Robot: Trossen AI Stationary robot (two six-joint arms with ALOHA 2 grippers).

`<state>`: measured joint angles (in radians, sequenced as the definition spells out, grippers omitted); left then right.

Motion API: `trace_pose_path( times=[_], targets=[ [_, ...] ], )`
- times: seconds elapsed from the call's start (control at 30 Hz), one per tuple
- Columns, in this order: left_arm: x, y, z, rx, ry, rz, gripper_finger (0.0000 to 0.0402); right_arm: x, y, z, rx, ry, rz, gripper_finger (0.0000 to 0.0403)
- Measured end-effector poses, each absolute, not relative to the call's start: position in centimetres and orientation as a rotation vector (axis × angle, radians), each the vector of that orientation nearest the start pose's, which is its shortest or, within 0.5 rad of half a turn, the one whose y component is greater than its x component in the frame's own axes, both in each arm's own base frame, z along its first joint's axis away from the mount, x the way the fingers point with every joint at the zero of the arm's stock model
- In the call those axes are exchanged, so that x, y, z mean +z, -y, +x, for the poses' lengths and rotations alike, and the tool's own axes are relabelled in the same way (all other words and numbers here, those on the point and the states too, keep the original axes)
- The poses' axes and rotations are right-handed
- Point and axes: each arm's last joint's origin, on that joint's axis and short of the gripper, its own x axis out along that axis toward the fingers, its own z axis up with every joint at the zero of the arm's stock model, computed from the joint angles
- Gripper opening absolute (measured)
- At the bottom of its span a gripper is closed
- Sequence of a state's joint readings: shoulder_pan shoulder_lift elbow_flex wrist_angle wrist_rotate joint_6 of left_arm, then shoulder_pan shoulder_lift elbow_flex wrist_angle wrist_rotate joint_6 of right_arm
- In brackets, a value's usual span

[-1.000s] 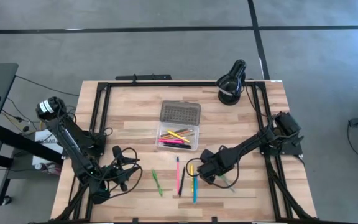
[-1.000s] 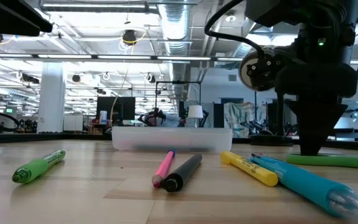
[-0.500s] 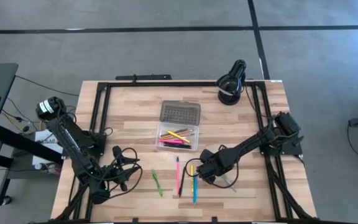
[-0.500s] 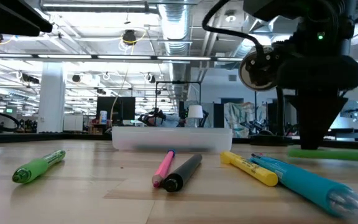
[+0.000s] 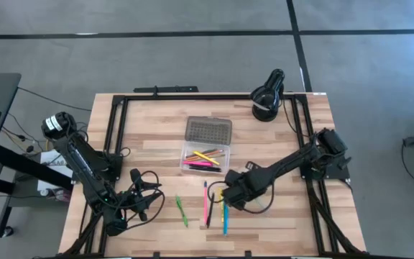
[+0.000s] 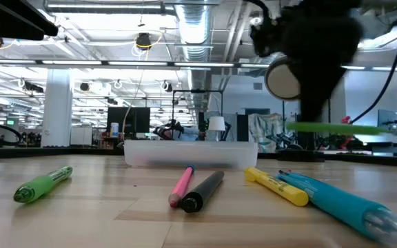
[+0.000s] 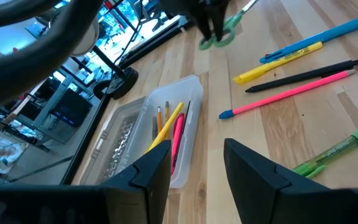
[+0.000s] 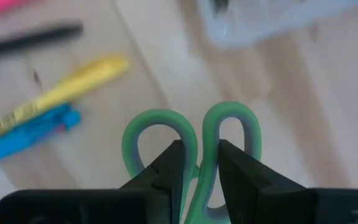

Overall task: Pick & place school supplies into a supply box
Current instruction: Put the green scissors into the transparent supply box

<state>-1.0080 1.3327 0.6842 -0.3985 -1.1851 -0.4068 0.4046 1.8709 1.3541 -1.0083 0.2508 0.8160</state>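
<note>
Green-handled scissors, lying on the tabletop a second ago, now hang lifted in the right hand, pinched at the handles. Beyond, the supply box waits open; delivery comes next. Left hand idles, fingers apart.

Even, bright overhead light; the ceiling strips glare at twelve o'clock in the low view. My right arm smears dark there (motion blur). My right wrist view is soft, the pens and tabletop unfocused.
</note>
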Motion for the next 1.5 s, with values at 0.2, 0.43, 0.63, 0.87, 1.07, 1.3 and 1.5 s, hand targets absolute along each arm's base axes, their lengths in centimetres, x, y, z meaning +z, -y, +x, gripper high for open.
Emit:
trace_pose_path(
  times=[0.2,0.43,0.63,0.87,1.07,1.3,1.5],
  targets=[
    [19.2,17.9,14.5,0.248,-0.425,0.534,0.0143,20.9,-9.9,34.5,-0.398,-1.281,0.045,0.0077],
    [19.2,17.9,14.5,0.247,-0.425,0.534,0.0143,21.9,-5.1,37.6,-0.306,-1.139,-0.043,0.0077],
    [19.2,17.9,14.5,0.247,-0.426,0.534,0.0143,22.7,-1.3,39.5,-0.263,-1.005,-0.137,0.0077],
    [19.1,17.8,14.4,0.245,-0.434,0.536,0.0143,23.3,1.5,40.5,-0.228,-0.902,-0.130,0.0077],
    [19.1,17.8,14.4,0.243,-0.435,0.536,0.0143,23.6,2.1,40.9,-0.227,-0.854,-0.124,0.0077],
    [19.1,17.8,14.4,0.243,-0.436,0.535,0.0143,23.8,2.0,41.1,-0.220,-0.822,-0.082,0.0077],
    [19.1,17.8,14.4,0.243,-0.436,0.536,0.0143,23.8,2.2,41.1,-0.226,-0.808,-0.035,0.0077]
  ],
)
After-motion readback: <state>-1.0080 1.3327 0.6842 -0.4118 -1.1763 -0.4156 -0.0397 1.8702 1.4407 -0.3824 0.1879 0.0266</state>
